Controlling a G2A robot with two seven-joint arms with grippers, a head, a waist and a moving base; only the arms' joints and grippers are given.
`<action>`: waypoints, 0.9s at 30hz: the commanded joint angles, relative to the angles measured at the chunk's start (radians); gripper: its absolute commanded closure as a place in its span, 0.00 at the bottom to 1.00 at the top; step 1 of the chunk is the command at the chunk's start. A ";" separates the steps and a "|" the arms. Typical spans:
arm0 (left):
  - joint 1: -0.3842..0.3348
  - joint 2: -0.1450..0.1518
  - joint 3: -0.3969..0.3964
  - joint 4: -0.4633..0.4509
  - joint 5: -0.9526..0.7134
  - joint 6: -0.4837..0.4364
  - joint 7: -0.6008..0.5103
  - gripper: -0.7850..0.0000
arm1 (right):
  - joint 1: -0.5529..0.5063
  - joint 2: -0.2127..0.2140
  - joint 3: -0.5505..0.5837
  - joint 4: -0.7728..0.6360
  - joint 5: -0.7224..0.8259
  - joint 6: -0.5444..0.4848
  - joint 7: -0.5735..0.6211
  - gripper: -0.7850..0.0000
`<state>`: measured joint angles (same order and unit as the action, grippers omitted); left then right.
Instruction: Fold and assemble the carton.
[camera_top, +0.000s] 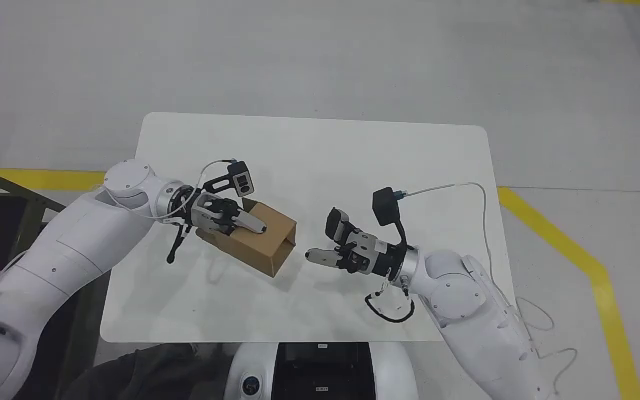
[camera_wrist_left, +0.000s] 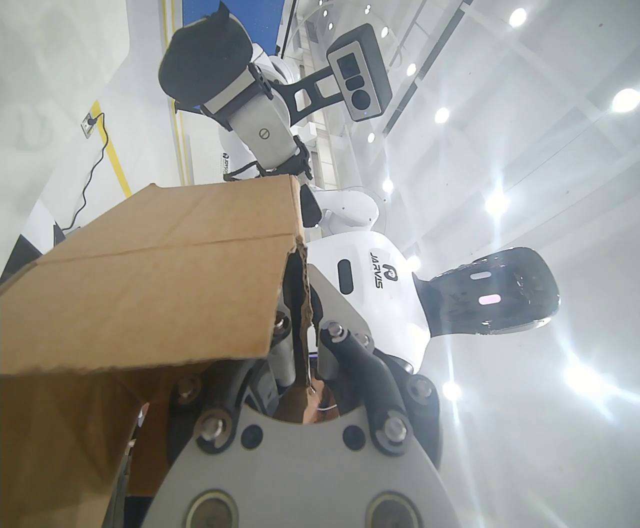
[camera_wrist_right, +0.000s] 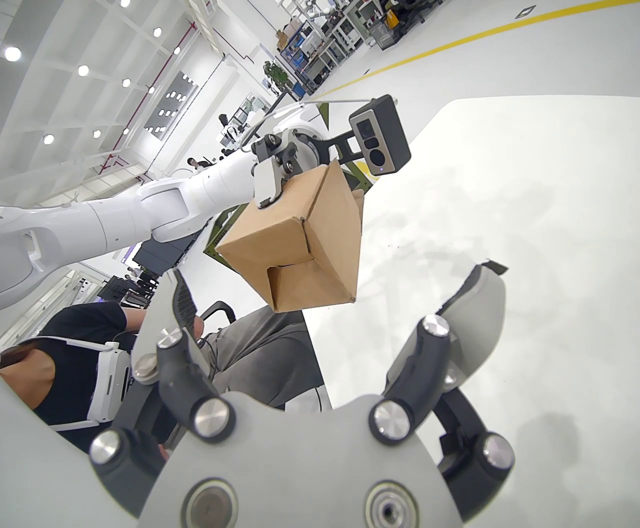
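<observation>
A brown cardboard carton (camera_top: 262, 238) is held up over the white table (camera_top: 400, 160), left of its middle. My left gripper (camera_top: 235, 222) is shut on the carton's upper wall at its left end. In the left wrist view the carton (camera_wrist_left: 150, 285) fills the near side, with a torn wall edge clamped between the jaws. My right gripper (camera_top: 326, 242) stands open a short way right of the carton, not touching it. From the right wrist view the carton (camera_wrist_right: 300, 245) shows its end with folded flaps, beyond the spread fingers (camera_wrist_right: 480, 300).
Bare table lies behind and to the right of the arms. A cable (camera_top: 450, 187) runs from the right wrist camera across the table's right side. A seated person with a headset (camera_wrist_right: 75, 370) is at the table's near edge.
</observation>
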<state>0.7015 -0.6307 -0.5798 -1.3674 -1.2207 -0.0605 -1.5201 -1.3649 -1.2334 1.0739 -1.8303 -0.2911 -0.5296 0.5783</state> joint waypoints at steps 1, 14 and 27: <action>0.007 -0.002 -0.011 -0.006 0.005 0.018 0.054 1.00 | -0.004 0.001 0.013 0.016 0.030 -0.015 -0.011 0.00; 0.051 0.014 -0.107 -0.089 0.223 0.088 0.377 1.00 | -0.004 0.001 0.013 0.016 0.030 -0.015 -0.011 0.00; 0.084 0.022 -0.122 -0.283 0.581 0.367 0.656 1.00 | -0.004 0.001 0.013 0.016 0.030 -0.015 -0.011 0.00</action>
<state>0.7896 -0.6084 -0.7051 -1.6382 -0.6788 0.2695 -0.8708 -1.3649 -1.2334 1.0739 -1.8303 -0.2911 -0.5296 0.5783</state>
